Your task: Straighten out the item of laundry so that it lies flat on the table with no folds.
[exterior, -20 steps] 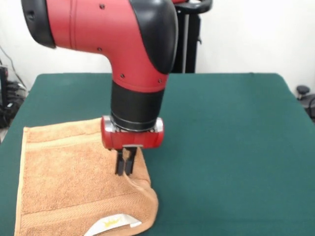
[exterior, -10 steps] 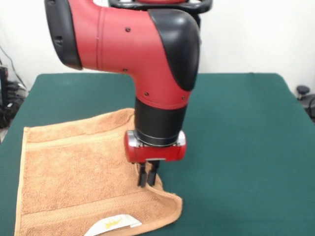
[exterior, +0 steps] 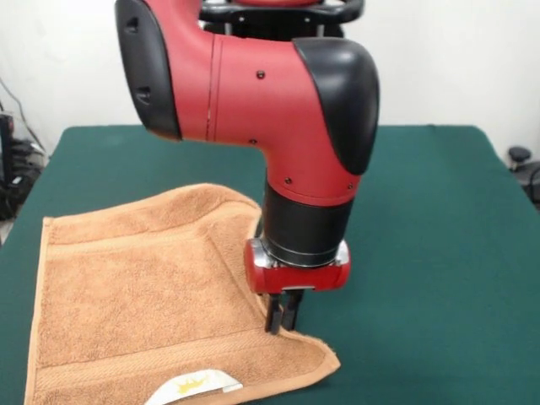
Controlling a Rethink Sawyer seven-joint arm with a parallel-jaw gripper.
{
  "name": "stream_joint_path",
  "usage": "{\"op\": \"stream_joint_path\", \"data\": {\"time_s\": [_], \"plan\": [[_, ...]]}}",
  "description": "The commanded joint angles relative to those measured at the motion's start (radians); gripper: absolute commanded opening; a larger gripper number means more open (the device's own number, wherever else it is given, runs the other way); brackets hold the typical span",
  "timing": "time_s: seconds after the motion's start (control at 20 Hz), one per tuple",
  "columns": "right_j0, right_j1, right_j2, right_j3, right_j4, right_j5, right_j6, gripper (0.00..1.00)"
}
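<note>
The orange-tan terry towel lies on the dark green table at the front view's lower left. Its white label with a gold crown shows at the bottom edge. The towel's right side is lifted into a ridge under the arm. My gripper points straight down at that right edge, fingers shut together on the towel's edge. The near right corner lies spread on the table. The red and black arm hides part of the towel's far right corner.
The table's right half is bare green felt. A black stand rises behind the table's far edge. Dark equipment shows at the right edge and cables at the left edge.
My gripper has moved to the right, dragging the towel's right edge with it. The towel has widened and its near right corner has spread out to the right.
</note>
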Motion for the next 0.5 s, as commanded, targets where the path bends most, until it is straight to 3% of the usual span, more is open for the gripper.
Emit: {"op": "stream_joint_path", "data": {"time_s": [0.05, 0.5], "plan": [[0.060, 0.003, 0.000, -0.028, 0.076, -0.009, 0.278, 0.00], [0.077, 0.000, -0.031, -0.008, 0.100, -0.036, 0.243, 0.00]]}}
